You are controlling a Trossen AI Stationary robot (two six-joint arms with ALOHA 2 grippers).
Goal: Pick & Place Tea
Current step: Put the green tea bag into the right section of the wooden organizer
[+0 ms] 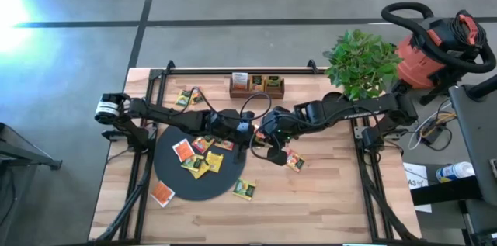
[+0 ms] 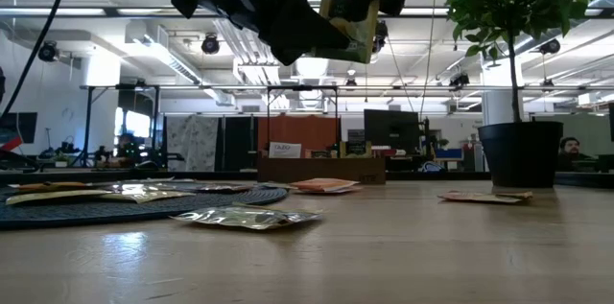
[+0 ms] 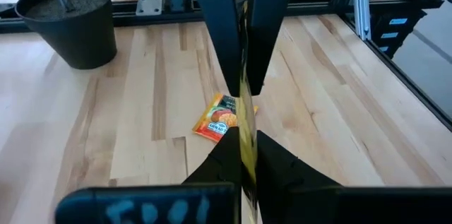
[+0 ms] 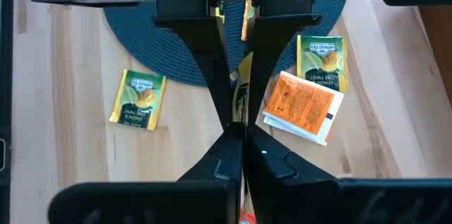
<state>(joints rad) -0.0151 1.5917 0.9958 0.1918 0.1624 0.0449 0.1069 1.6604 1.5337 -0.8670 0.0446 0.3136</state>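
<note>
- Both arms met above the middle of the table (image 1: 326, 207), just right of the black disc (image 1: 175, 180), and both grippers were pinched on one yellow tea packet (image 2: 347, 28) held edge-on in the air between them.
- The left gripper (image 3: 247, 150) had its fingers nearly shut on one edge of that packet; the right gripper (image 4: 239, 121) had its fingers fully closed on the opposite edge, so the two faced each other across it.
- The low view showed the packet hanging well clear of the wood, tilted a little.
- Other tea lay scattered: several packets on the disc, an orange one (image 1: 162, 193) at the disc's near left edge, a green one (image 1: 245, 190) on the wood by its near right edge, and an orange one (image 3: 220, 116) on the table below the grippers.
- The wooden tray (image 1: 257, 84) sat at the far edge, well apart from the held packet.
- Risk, as I judged it: with two grips on one thin packet, any pull apart or twist could tear or crumple it.
- If one gripper let go late or early, the packet could swing, slip and drop among the loose ones.
- The crowded fingers could also knock together during the handover.
</note>
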